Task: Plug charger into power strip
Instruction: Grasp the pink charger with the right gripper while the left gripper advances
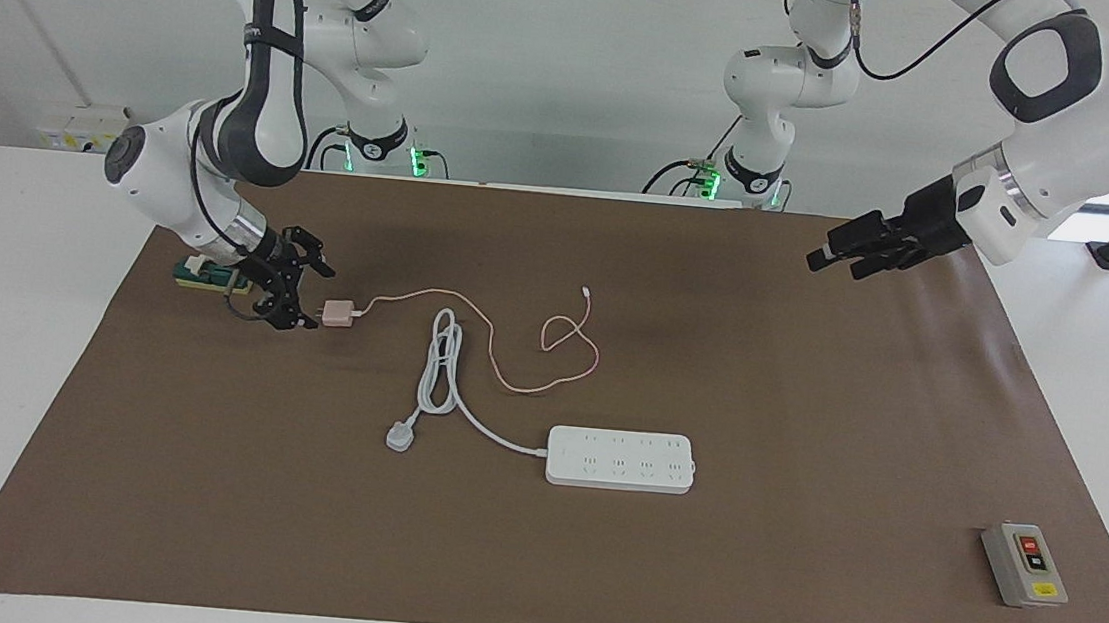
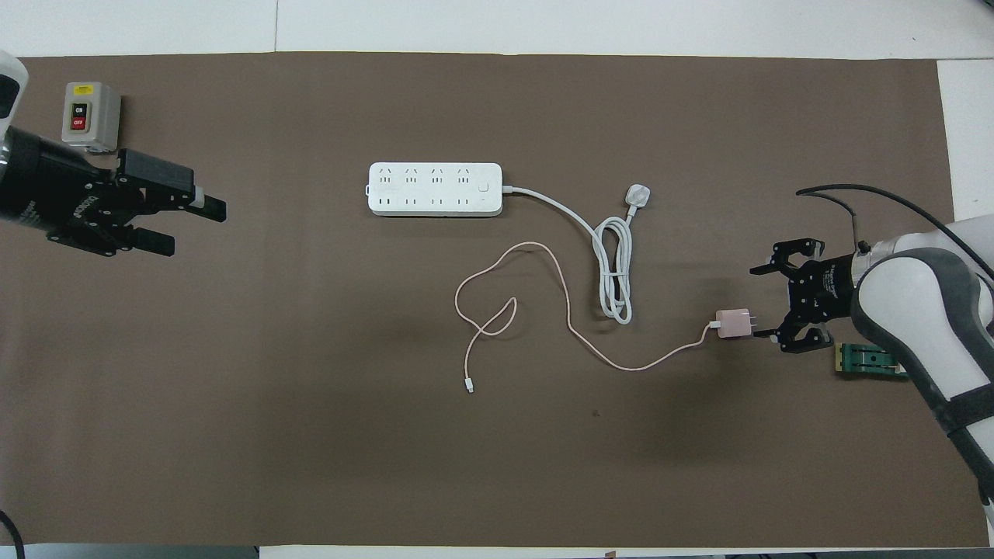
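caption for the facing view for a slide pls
Right gripper open beside the pink charger; left gripper open in the air; power strip unplugged on the brown mat.

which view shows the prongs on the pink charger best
The overhead view. There the charger lies unobstructed, its prongs pointing at the open right gripper beside it. In the facing view the charger is flatter, and the right gripper crowds the prong end, so they barely show.
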### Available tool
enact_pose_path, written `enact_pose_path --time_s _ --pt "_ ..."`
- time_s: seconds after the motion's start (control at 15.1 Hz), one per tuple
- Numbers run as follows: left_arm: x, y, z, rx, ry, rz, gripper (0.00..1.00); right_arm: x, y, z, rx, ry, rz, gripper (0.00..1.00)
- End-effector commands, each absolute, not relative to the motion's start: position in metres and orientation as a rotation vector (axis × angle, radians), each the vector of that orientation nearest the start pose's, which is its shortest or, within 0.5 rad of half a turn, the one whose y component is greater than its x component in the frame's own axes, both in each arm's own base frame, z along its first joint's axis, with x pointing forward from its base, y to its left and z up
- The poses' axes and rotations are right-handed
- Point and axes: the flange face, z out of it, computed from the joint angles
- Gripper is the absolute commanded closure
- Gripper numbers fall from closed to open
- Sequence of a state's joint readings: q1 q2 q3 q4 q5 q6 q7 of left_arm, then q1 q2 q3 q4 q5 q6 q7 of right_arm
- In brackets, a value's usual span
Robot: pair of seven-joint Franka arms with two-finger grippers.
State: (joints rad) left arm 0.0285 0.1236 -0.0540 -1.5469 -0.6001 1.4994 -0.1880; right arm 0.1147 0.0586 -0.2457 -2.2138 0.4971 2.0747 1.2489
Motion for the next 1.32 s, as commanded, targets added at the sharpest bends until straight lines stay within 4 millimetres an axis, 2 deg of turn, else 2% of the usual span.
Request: enact_pose_path --time_s 0.0,0.13,0.33,0.53,0.66,0.79,0.93,1.06,1.26 --pt "0.594 -0.105 0.568 2.355 0.196 -0.332 0.00 0.504 -0.038 0.335 -1.874 2.051 0.553 0.00" --pt "0.606 -0.114 0.545 2.230 0.135 -0.322 0.00 0.504 -0.038 0.319 -1.947 1.948 0.567 0.00" --pt "0.620 -0.119 0.497 2.008 0.064 -0.323 0.00 0.501 -0.044 0.306 -1.980 1.906 0.564 0.00" --pt "0.613 -0.124 0.465 1.877 0.012 -0.285 0.00 0.501 -0.047 0.300 -1.938 1.890 0.582 0.00" --pt "0.604 -0.127 0.441 1.804 -0.007 -0.265 0.00 0.499 -0.059 0.300 -1.901 1.861 0.592 0.00" --pt "0.583 -0.133 0.415 1.738 -0.012 -0.249 0.00 0.496 -0.060 0.298 -1.872 1.865 0.619 0.00" --pt "0.563 -0.134 0.388 1.716 -0.013 -0.209 0.00 0.491 -0.072 0.290 -1.838 1.899 0.635 0.00" --pt "0.551 -0.135 0.374 1.697 -0.021 -0.193 0.00 0.489 -0.074 0.287 -1.818 1.905 0.641 0.00" --pt "0.548 -0.141 0.366 1.653 -0.050 -0.153 0.00 0.489 -0.075 0.287 -1.807 1.908 0.643 0.00"
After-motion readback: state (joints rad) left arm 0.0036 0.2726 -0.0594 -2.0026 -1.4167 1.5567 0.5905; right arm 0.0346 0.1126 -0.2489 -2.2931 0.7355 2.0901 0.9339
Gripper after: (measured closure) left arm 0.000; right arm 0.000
